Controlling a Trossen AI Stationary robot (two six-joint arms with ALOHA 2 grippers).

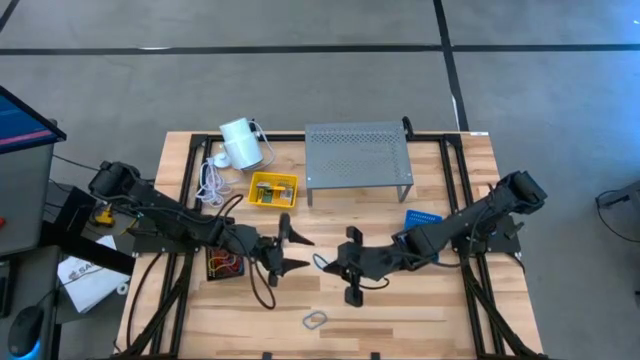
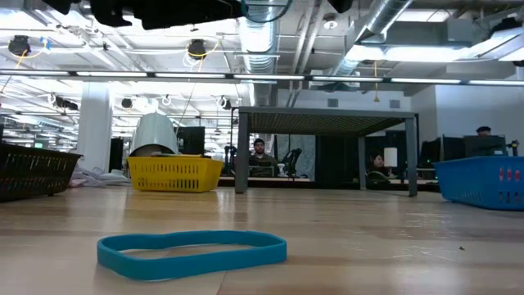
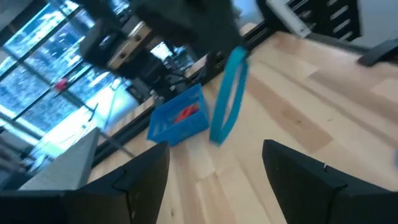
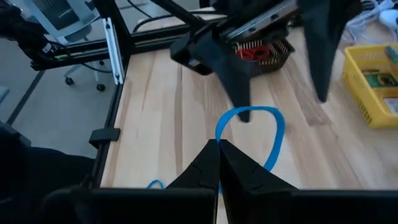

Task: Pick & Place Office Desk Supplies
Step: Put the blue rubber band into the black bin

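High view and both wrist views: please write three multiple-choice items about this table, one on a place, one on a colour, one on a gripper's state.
1. Where does the yellow plastic basket stand?
A) on the table beside the grey perforated metal shelf
B) on top of that shelf
C) inside the blue plastic basket

2. Which colour is the thin rubber band loop in the right gripper?
A) red
B) blue
C) green

3. How does the left gripper stand?
A) shut on a crayon box
B) shut, empty
C) open

Answers:
1 A, since the high view shows the basket on the wood next to the shelf's leg.
2 B, since both wrist views show a blue loop hanging from the shut fingers.
3 C, since the left wrist view shows its two fingers wide apart.
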